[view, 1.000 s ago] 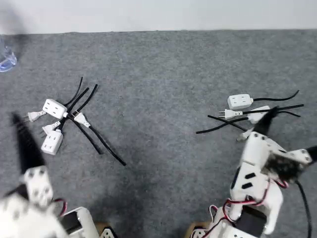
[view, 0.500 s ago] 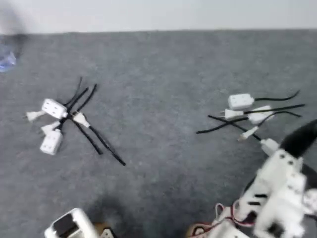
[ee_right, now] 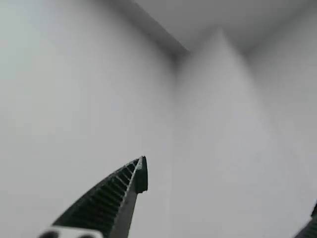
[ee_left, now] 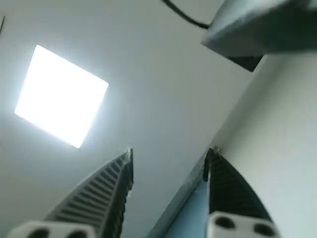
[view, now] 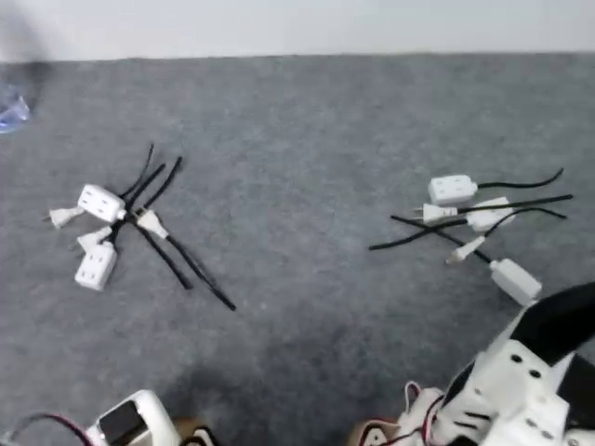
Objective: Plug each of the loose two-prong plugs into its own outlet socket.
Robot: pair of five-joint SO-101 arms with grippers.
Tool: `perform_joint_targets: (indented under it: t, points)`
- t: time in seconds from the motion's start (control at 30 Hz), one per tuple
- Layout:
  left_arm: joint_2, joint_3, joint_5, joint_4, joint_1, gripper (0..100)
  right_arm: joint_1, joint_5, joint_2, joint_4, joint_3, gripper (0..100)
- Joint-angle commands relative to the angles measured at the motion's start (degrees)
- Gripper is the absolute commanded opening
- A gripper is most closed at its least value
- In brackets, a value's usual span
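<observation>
White plugs (view: 149, 223) and sockets (view: 452, 190) lie in two clusters on the carpet (view: 307, 186). Left gripper (ee_left: 171, 153) and right gripper (ee_right: 228, 186) gape open, pointing up. Light, hard plastic, floppy cords (view: 186, 265): I'd pinch each plug's body.

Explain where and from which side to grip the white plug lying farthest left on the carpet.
Probably best to grip the plug by its white body from above, pinching across its sides: it lies flat, prongs pointing left, away from the socket beside it.
</observation>
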Motion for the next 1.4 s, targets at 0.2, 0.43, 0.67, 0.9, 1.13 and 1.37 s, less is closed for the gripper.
perform_joint_targets:
  t: [0.2,0.43,0.67,0.9,1.13,1.37]
  points:
    - [10.46,-8.31,11.08,9.67,3.60,21,0.57,0.62,2.33,2.15,-3.25,49.3]
    - [10.81,-20.53,21.89,36.13,4.04,21,0.57,0.62,13.05,-1.45,-8.35,49.3]
    - [10.99,-26.07,31.03,48.09,4.04,21,0.57,0.62,27.65,-3.03,-23.38,49.3]
    - [23.74,-43.74,37.80,68.40,4.04,21,0.57,0.70,41.27,-2.68,-39.82,49.3]
    - [46.33,-71.87,38.33,87.38,4.04,21,0.57,0.62,52.09,11.82,-55.38,49.3]
    - [64.79,-91.56,37.19,98.81,4.13,22,-2.77,-5.80,63.78,32.31,-72.00,49.3]
